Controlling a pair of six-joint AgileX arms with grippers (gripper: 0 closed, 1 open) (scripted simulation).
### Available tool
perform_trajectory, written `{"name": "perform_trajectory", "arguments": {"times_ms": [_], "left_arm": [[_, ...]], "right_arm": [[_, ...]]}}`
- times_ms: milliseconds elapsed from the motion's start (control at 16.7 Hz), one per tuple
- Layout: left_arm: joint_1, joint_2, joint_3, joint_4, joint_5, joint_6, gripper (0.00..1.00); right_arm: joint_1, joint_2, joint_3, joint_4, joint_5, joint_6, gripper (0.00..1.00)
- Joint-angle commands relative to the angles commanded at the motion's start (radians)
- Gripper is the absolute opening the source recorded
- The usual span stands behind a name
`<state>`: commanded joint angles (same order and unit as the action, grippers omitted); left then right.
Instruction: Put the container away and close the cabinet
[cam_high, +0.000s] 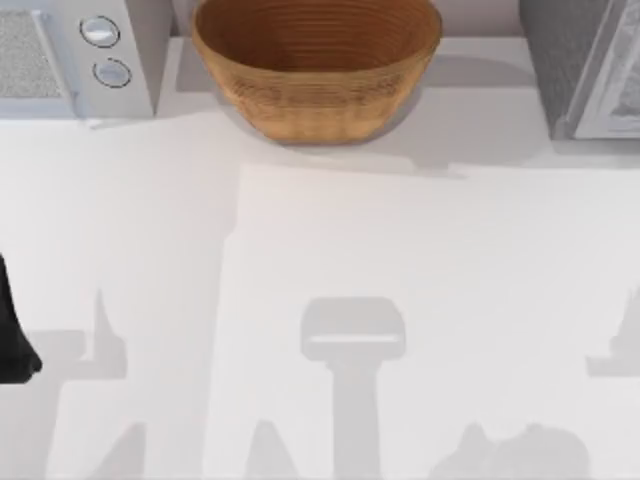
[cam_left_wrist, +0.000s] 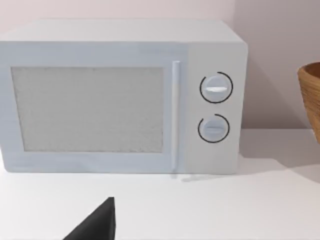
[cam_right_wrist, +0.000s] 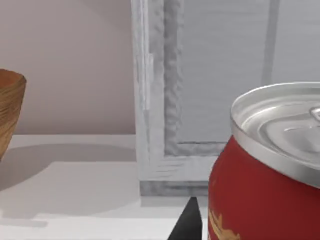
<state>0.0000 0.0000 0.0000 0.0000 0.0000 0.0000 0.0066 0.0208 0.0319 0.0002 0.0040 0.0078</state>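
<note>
White tabletop (cam_high: 150, 230), seen from above. Woven tan basket (cam_high: 316, 62) stands at 12 o'clock against the back edge. White microwave (cam_high: 70, 55) at roughly 10–11 o'clock, door shut, two round dials (cam_high: 105, 50) on the side nearest the basket. Grey-white cabinet (cam_high: 590, 65) at about 1–2 o'clock, on the basket's other side.

Left arm: a dark piece (cam_high: 12, 330) shows at the 9 o'clock edge of the tabletop. Left wrist view faces the microwave front, basket rim just past it; one dark fingertip (cam_left_wrist: 97, 225) of the left pincer pokes in low. How far the left pincer is open: cannot tell. It holds nothing that I can see.

Right wrist view: the container (cam_right_wrist: 270, 170) sits very close to the camera, red body, silver-grey lid, a trace of yellow label. Behind it, the cabinet's pale frame and panel. The basket's edge lies off to one side, well apart from the cabinet. A dark finger (cam_right_wrist: 189, 222) of the right pincer is right beside the container's red side. Whether it grips the container, or how wide it stands: cannot tell.
</note>
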Motion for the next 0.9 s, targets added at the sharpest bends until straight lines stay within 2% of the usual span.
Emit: {"name": "perform_trajectory", "arguments": {"times_ms": [360,900], "left_arm": [[0.0,0.0,0.0,0.0,0.0,0.0,1.0],[0.0,0.0,0.0,0.0,0.0,0.0,1.0]], "right_arm": [[0.032,0.211,0.299,-0.058,0.032,0.004,0.0],[0.104,0.767,1.007,-0.247,0.113,-0.002,0.0]]}}
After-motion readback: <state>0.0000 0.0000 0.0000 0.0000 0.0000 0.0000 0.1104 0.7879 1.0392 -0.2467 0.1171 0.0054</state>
